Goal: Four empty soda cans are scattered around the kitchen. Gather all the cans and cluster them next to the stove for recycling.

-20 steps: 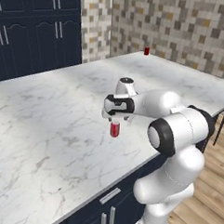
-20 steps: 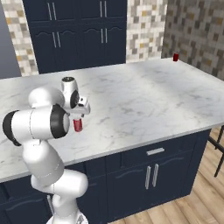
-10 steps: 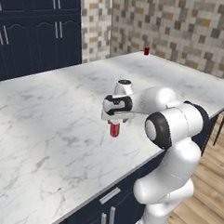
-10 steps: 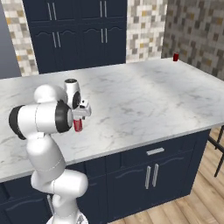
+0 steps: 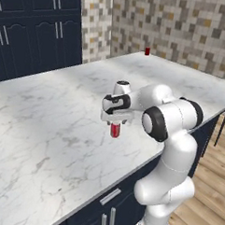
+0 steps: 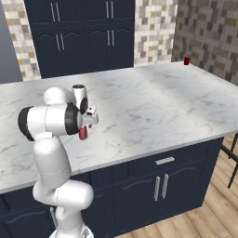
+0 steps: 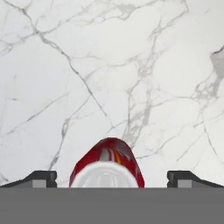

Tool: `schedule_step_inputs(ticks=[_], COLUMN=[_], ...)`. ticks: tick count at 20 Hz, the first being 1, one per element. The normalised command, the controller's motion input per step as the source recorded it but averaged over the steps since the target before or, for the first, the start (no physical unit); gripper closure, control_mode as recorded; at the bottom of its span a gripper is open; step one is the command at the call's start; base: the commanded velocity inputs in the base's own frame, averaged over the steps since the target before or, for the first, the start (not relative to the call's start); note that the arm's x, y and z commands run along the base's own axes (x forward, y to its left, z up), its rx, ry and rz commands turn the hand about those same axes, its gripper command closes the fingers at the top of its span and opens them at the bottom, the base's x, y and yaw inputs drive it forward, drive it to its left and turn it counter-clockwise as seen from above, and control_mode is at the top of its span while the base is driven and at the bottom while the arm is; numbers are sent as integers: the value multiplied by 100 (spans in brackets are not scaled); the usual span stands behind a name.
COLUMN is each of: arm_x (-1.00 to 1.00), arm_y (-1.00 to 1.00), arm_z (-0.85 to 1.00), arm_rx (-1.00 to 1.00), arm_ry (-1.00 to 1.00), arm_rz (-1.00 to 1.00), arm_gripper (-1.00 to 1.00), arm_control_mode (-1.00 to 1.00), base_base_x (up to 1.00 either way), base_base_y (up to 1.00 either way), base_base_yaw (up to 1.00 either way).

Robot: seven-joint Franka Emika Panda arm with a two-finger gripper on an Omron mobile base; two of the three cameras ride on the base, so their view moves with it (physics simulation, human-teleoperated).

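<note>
While under tool [image 7: 107, 179], can [image 7: 107, 166] upright.

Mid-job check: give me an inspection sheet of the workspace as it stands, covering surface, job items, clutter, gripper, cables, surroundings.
Surface: white marble counter, veined, over navy cabinets.
Job's things: red soda can upright on the counter, between the fingers; second red can upright at the far corner by the tile wall. Stove: nothing seen.
Clutter: nothing seen.
Gripper: gripper open, pointing down, fingertips either side of the near can with gaps on both sides; can not gripped.
Cables: nothing seen.
Surroundings: navy tall cabinets, mosaic tile wall, wood floor, dark stool leg at the counter's right end.
</note>
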Motion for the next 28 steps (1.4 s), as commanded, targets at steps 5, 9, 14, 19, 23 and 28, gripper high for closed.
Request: schedule_step_inputs(ticks=[5,9,14,19,23,28], arm_x=[1,-3,-13,-9,0,1], arm_y=[7,2,0,0,0,0], arm_z=[-8,-1,0,-7,-13,-11], arm_rx=[0,0,-1,-3,-2,0], arm_ry=[3,1,0,0,3,4], arm_rz=[0,-1,-2,-2,0,0], arm_gripper=[-100,-100,-100,-100,-100,-100], arm_control_mode=[-100,-100,-100,-100,-100,-100], base_base_x=[0,0,0,0,0,0], base_base_y=[0,0,0,0,0,0], base_base_yaw=[0,0,0,0,0,0])
